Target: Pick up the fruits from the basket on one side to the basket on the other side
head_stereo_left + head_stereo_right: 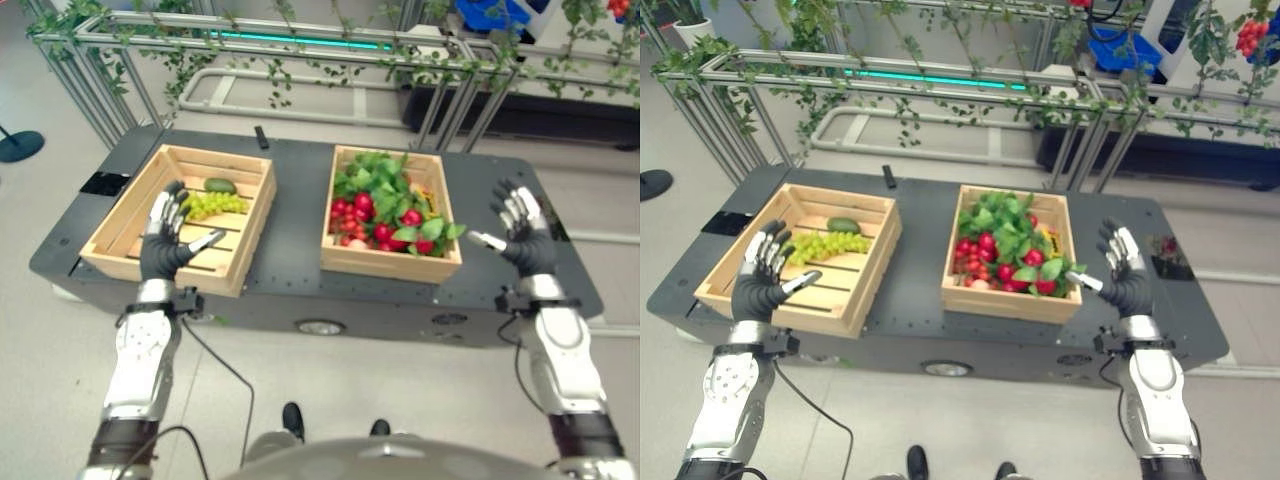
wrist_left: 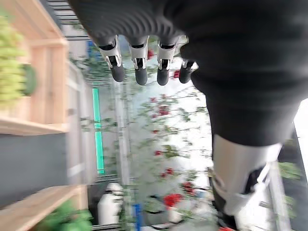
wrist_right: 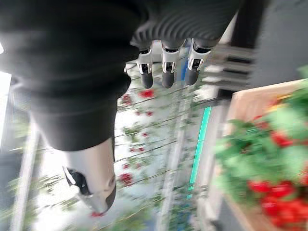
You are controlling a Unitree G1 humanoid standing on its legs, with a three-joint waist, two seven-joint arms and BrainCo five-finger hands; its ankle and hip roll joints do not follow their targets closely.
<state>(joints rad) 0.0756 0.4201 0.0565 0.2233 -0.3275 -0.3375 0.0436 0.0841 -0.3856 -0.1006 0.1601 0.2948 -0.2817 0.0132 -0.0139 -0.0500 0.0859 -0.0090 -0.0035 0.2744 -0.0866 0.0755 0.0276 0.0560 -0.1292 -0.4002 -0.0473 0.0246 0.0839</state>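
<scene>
Both hands spread empty, left hand [image 1: 163, 243] hovers at eight o'clock of soft, crushable grapes [image 1: 212, 205]; lift by the stem.

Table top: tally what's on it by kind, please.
Wooden crates: 2, left crate and right crate
Green grape bunches: 1
Dark green fruits: 1
Small black objects: 1
Red fruits among leaves: too overlapped to count
Total counted: 5
</scene>
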